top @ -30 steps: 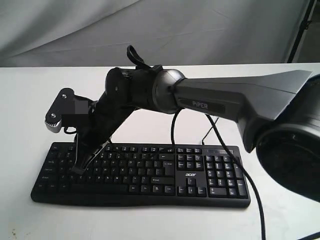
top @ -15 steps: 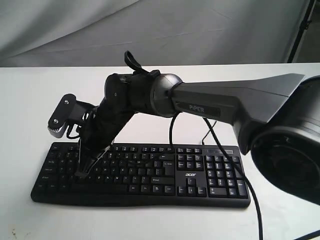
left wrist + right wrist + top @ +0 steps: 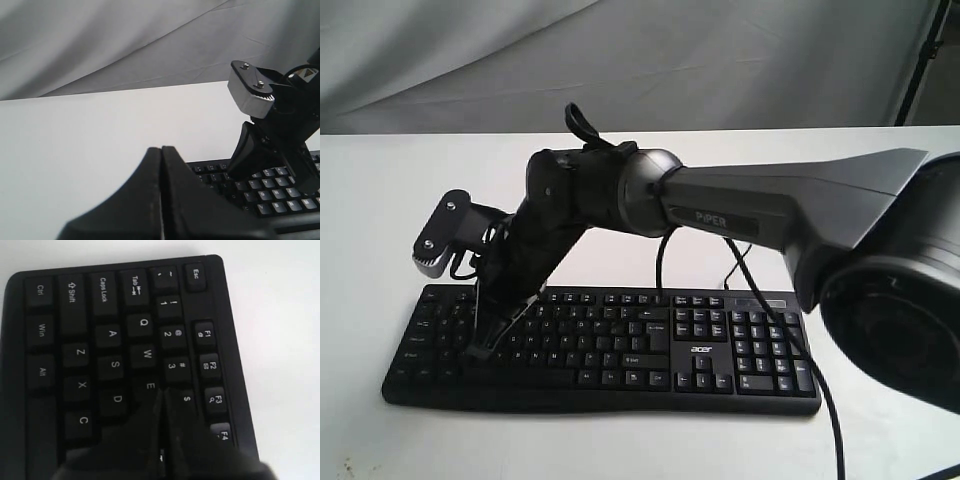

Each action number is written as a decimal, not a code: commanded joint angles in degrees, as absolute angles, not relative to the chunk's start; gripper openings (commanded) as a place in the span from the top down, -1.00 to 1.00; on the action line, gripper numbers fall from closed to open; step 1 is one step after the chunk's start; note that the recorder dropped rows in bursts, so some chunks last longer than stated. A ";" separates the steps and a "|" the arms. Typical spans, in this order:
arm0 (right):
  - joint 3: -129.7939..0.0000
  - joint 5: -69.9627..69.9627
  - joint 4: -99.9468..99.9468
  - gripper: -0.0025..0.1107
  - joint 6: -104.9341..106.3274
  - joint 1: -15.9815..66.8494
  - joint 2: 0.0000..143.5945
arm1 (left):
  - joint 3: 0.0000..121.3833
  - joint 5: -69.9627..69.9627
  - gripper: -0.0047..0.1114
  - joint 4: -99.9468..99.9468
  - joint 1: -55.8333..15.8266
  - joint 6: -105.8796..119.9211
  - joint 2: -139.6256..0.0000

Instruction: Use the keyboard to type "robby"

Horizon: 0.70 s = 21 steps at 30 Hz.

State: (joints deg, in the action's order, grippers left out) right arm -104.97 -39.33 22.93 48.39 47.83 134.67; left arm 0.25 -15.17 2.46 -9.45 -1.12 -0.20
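Black Acer keyboard [image 3: 620,345] lies across the lower centre, long axis left to right. Right gripper [image 3: 478,350], fingers pressed together, points down beside the E key [image 3: 150,386] at its left end; left gripper [image 3: 161,155], likewise pressed together, sits farther off.

Black keyboard [image 3: 620,345] with white letters on the keys. Small white "acer" word [image 3: 699,349] toward 3 o'clock on it. Plain white table [image 3: 380,200]. Tiny brown specks [image 3: 345,465] on the table at 7 o'clock. Grey cloth [image 3: 720,60] with soft folds at 12 o'clock. Dark grey right arm [image 3: 800,200] with pale "PIPER" letters. Black right gripper [image 3: 480,345]. Silver-grey block [image 3: 438,240] at 9 o'clock of that arm. Thin black cable [image 3: 828,405] at 5 o'clock. Black left gripper [image 3: 161,152].
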 commanded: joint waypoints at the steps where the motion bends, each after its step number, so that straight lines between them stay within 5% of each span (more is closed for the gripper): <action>1: -105.12 -39.21 22.38 0.96 48.37 47.97 134.38 | 0.00 -14.86 0.92 2.74 -9.82 -1.28 0.00; 21: -103.69 -37.21 20.23 0.96 49.39 48.80 134.38 | 0.00 -14.86 0.92 2.74 -9.82 -1.28 0.00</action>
